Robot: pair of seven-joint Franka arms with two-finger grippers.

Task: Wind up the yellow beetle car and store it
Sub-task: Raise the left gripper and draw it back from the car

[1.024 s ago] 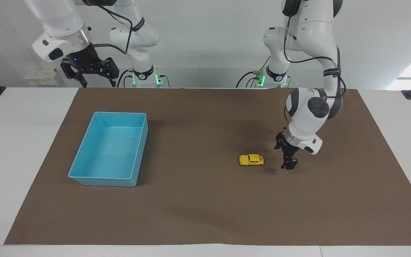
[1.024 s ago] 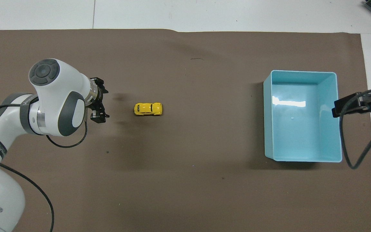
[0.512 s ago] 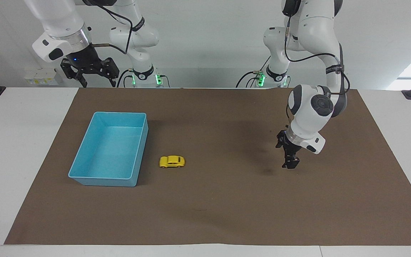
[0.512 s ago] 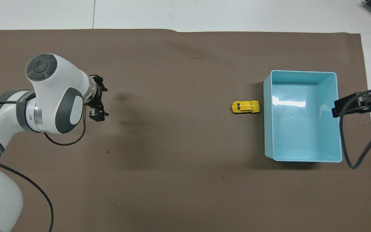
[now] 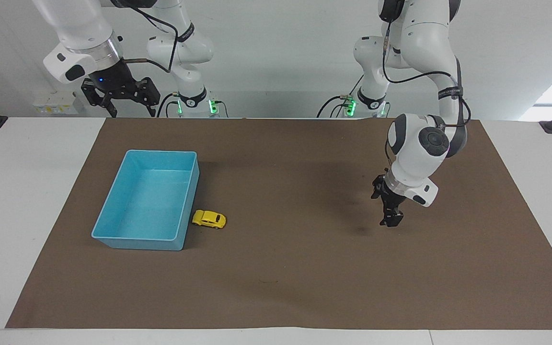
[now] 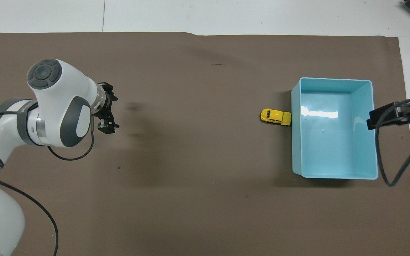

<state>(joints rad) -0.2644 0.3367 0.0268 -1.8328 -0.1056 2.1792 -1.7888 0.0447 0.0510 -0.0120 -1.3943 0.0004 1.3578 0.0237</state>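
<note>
A white counter [image 5: 27, 191] is covered over most of its top by a brown mat [image 5: 295, 268]. The mat is seen to lie flat, with a slight ripple along the edge farthest from the robots in the overhead view; white counter surface is left bare around the mat on three sides. A plain white wall [image 5: 276, 57] is seen past the arm bases, where green indicator lights are lit. Dark clamp posts are fixed at both ends of the counter near that wall.

The left tool [image 5: 391, 213] is held low over the mat toward the left arm's end of the counter, pointing downward, with its fingers set apart and nothing between them. A faint shadow is cast on the mat just beside it.

The right tool [image 5: 121, 98] is held high, over the mat toward the right arm's end; this arm is waiting. Its fingers are spread apart and nothing is held.

The yellow beetle car [image 5: 209, 219] is found on the mat, well apart from the left tool, toward the right arm's end. It is turned slightly askew, with one end touching or all but touching the outer wall of the light blue bin [image 5: 113, 211]. The bin stands open on the mat, below the right tool.
</note>
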